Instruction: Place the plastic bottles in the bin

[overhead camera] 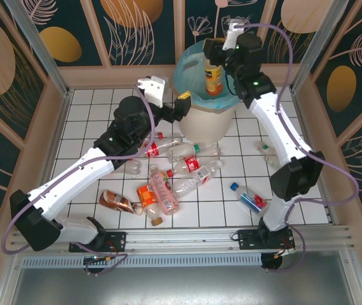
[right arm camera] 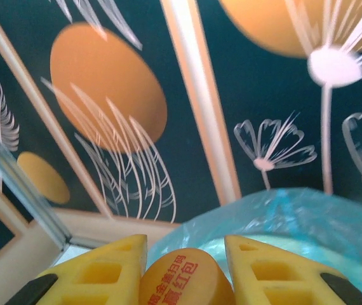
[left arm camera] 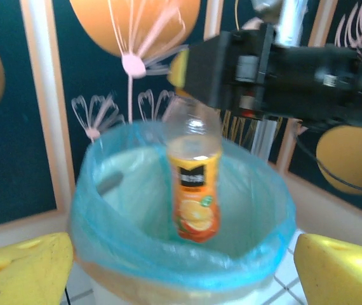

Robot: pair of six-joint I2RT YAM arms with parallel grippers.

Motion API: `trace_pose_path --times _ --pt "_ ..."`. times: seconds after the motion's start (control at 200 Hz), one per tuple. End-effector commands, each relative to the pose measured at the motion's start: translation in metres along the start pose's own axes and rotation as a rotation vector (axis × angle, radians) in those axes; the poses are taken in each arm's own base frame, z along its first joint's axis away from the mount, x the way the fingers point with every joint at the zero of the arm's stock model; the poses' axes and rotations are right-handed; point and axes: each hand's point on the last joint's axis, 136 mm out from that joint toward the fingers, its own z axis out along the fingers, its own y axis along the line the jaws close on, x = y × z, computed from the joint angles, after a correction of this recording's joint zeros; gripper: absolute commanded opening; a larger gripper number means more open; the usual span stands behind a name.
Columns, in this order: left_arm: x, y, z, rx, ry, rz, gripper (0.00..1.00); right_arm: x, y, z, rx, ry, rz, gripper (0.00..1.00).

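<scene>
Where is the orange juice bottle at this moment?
In the top view, upper centre, the orange juice bottle hangs upright from the right tool, gripped at its cap end, directly over the mouth of the bin.

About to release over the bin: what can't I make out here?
- Bottom of the round cream-white bin lined with a blue-green bag: top view, hidden by the orange plastic juice bottle and right tool; left wrist view, blurred.
- Bottle's body: right wrist view, cut off by the bottom edge.
- Clear plastic bottle under the white left arm: top view, partly covered.
</scene>
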Motion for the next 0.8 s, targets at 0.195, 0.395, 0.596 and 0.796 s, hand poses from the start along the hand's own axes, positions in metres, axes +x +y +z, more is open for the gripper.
trace_pose_path --times 0.195,0.395,0.596,0.796 --pt "-0.002 0.000 -0.013 0.028 -0.061 -0.057 0.91 0.061 0.002 0.033 -0.096 0.037 0.057 0.02" --pt "-0.002 0.004 -0.014 0.006 -0.067 -0.037 0.92 0.096 -0.004 0.049 -0.075 0.166 0.059 0.34" --pt "-0.003 0.006 -0.014 -0.006 -0.065 -0.022 0.93 0.056 0.026 0.039 -0.109 0.140 0.031 0.47" --pt "0.000 0.005 -0.010 -0.005 -0.040 -0.015 0.93 0.014 0.056 0.018 -0.122 0.128 -0.001 0.51"
